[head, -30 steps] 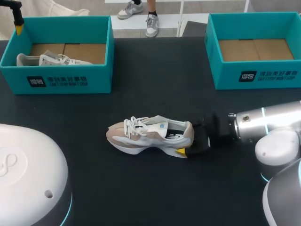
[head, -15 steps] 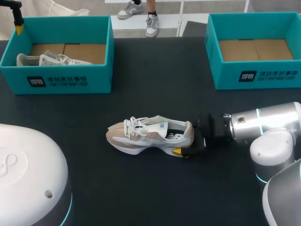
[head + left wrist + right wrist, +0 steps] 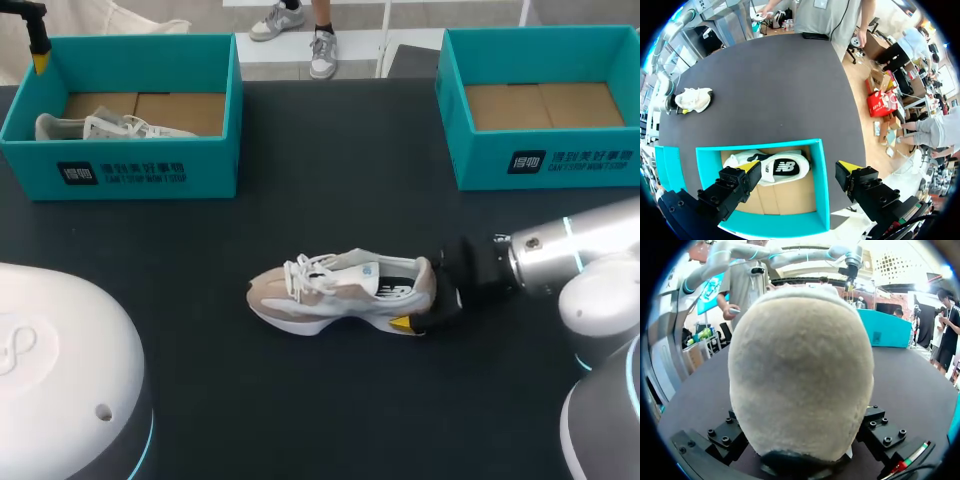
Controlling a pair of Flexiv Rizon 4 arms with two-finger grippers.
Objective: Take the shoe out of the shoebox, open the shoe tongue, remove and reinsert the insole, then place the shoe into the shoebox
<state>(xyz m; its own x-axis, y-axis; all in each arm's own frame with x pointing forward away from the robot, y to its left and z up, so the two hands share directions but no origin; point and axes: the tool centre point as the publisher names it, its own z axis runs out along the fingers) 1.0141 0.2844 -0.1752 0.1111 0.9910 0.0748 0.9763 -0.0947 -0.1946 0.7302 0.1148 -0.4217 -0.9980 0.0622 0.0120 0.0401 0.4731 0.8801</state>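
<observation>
A beige and white shoe point(image 3: 340, 292) lies on its sole in the middle of the black table, toe pointing left, laces loose. My right gripper point(image 3: 415, 302) comes in from the right and is shut on its heel; one yellow tip shows at the sole's rear. In the right wrist view the heel point(image 3: 800, 370) fills the space between the fingers point(image 3: 725, 435). My left gripper point(image 3: 38, 45) hangs open above the far left corner of the left shoebox point(image 3: 130, 170). In the left wrist view its tips stand wide apart over a second shoe point(image 3: 770, 167) inside that box point(image 3: 822, 185).
A second teal shoebox point(image 3: 540, 160) stands at the back right, with only its cardboard floor showing. My left arm's white base point(image 3: 60, 370) fills the near left corner. The right arm's elbow point(image 3: 600, 300) sits at the near right.
The right gripper pressed in onto the heel, then drew back to the right and a little nearer, dragging the shoe with it. The left arm stayed still.
</observation>
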